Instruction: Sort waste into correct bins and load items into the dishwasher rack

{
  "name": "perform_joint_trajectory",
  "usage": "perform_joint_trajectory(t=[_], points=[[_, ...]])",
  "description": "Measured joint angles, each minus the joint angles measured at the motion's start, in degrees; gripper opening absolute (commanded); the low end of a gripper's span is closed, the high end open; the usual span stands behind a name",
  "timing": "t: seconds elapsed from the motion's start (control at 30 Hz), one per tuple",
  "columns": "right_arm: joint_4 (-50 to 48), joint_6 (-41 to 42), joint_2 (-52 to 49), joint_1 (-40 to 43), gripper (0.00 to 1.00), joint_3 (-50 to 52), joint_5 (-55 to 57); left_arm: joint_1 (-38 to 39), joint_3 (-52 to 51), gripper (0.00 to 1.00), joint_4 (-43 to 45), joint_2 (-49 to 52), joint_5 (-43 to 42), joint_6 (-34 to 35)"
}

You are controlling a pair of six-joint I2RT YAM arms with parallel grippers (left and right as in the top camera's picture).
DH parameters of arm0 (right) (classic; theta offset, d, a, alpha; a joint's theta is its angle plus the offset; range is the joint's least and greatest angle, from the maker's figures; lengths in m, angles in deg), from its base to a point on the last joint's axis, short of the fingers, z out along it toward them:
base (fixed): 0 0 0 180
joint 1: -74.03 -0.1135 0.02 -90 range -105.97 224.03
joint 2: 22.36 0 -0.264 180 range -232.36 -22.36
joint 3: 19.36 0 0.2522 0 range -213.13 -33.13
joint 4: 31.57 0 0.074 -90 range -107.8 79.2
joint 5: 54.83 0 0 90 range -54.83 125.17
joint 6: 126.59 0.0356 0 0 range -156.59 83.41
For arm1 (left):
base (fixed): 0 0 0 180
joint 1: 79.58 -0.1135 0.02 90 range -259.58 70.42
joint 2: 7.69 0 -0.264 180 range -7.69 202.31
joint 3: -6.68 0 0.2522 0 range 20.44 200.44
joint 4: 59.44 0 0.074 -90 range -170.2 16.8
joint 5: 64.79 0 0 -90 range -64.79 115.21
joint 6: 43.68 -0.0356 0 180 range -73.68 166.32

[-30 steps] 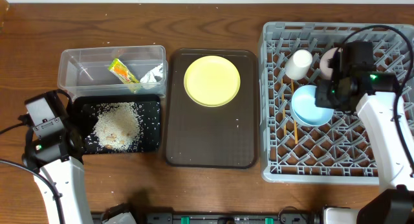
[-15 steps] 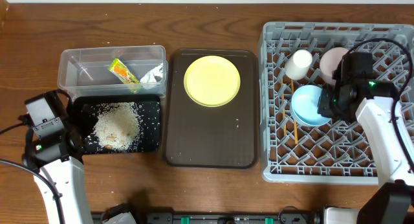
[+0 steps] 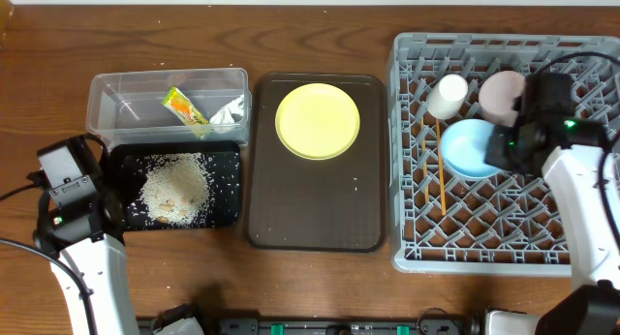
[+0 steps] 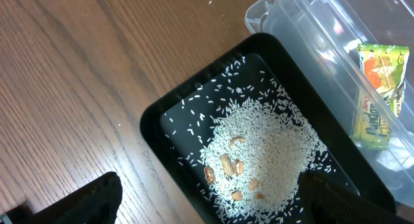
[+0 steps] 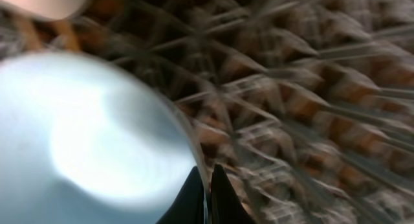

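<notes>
Light blue bowl (image 3: 467,148): in the dishwasher rack (image 3: 407,248); its right edge is hidden under the right arm.
Right pincer (image 5: 207,185): tips together on the bowl's rim; wrist view blurred.
Left pincer (image 4: 210,188): fingers wide apart above the rice (image 4: 272,153) in the black tray (image 4: 174,120); the brown bits are clear only in its wrist view.
Nearby: pink bowl (image 3: 501,93), white cup (image 3: 449,95), chopsticks (image 3: 433,175).

A: Rack side, colours?
B: Large square grey plastic crate (image 3: 407,248) had a lattice pattern. Round light blue plastic bowl (image 3: 465,149), small pink bowl (image 3: 502,95), white cup (image 3: 449,95), thin tan wooden chopsticks (image 3: 438,190).
A: Rest?
B: Round plate (image 3: 318,120) was plain yellow, and the large rectangular serving tray (image 3: 310,209) dark brown. Shallow rectangular black tray (image 3: 231,211) was speckled with white rice grains (image 3: 174,185). Rectangular plastic tub (image 3: 121,93) was clear. Small snack wrapper (image 3: 184,109) was yellow-green with orange. Wooden table (image 3: 310,35) was brown, grained.
</notes>
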Motion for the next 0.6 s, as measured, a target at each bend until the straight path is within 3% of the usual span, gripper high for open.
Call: perform_joint_trajectory(t=[0.3,0.6], points=[[13.18,11.26,2.64,0.79,0.01,-7.96,29.18,0.00,0.00,0.89,0.00,0.00,0.00,0.00],[15.61,15.23,-2.62,0.83,0.01,-7.76,41.03,0.00,0.00,0.90,0.00,0.00,0.00,0.00]])
